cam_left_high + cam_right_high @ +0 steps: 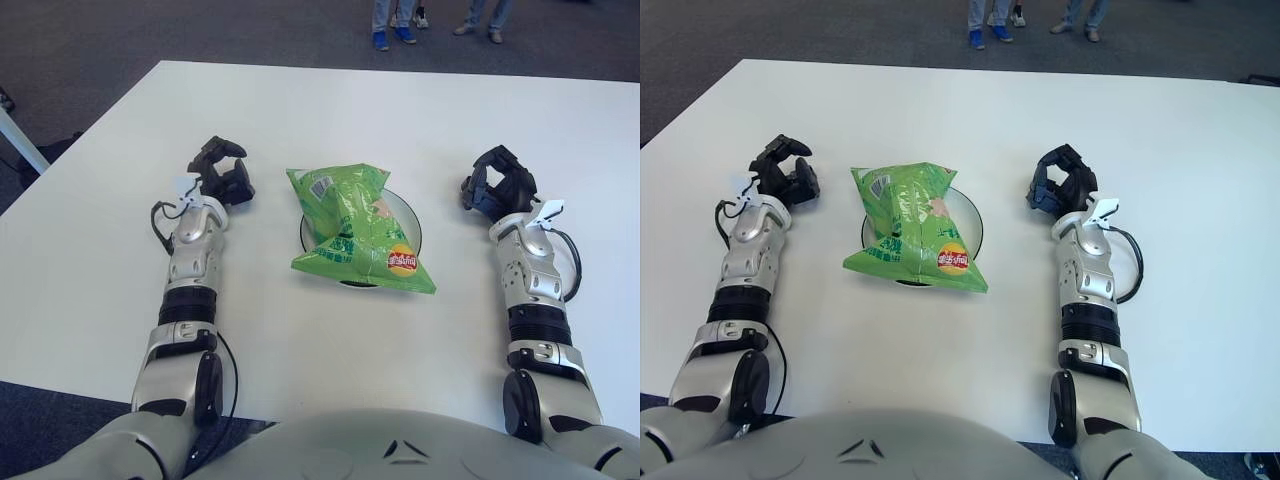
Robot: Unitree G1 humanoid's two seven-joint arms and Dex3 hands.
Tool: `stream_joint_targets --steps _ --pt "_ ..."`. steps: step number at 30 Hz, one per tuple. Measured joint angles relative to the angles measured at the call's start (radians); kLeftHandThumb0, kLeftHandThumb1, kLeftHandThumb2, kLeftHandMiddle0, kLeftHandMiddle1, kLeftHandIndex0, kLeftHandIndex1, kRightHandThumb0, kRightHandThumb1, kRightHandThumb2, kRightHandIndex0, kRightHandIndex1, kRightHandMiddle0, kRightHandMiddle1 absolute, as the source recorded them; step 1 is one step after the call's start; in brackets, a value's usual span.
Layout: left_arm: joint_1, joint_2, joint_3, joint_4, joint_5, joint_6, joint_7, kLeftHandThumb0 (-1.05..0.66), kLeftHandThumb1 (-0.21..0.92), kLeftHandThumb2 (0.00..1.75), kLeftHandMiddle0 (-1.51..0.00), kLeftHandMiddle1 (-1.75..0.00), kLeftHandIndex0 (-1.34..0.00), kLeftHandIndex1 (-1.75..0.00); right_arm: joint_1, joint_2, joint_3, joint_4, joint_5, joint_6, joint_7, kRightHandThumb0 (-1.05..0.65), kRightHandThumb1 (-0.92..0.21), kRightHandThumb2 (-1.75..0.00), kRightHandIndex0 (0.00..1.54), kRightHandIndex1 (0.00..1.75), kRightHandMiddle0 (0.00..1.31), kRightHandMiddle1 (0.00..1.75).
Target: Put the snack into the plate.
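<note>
Snack [358, 232], a green crinkled bag with a small red-and-yellow logo near its lower corner, lies across the plate [412, 222] at the middle of the white table [330, 110] in the left eye view, covering most of the plate so that only its right rim and a bit of the left edge show. Left hand [222, 172] shows to the left of the bag, apart from it, its dark fingers curled inward and holding nothing. Right hand [497, 185] shows to the right of the plate, also apart, fingers curled the same way and empty (whether either hand touches the tabletop cannot be told). Both forearms reach forward over the table from the robot's body at the bottom edge. At the top edge, beyond the table, feet [392, 36] in blue shoes stand on the dark carpet. In the right eye view the same layout appears shifted leftward: the bag sits over the plate, with one curled, empty hand on each side, neither touching bag or plate.
</note>
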Motion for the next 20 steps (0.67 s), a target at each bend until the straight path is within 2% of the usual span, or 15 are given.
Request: stream_joint_targets --steps 20 --pt "-0.001 0.002 0.001 0.026 0.0 -0.034 -0.035 -0.52 0.23 1.42 -1.32 -1.75 -0.69 -1.75 -0.001 0.0 0.001 0.006 0.0 -0.008 0.005 -0.47 -0.35 -1.28 1.35 1.75 0.59 1.75"
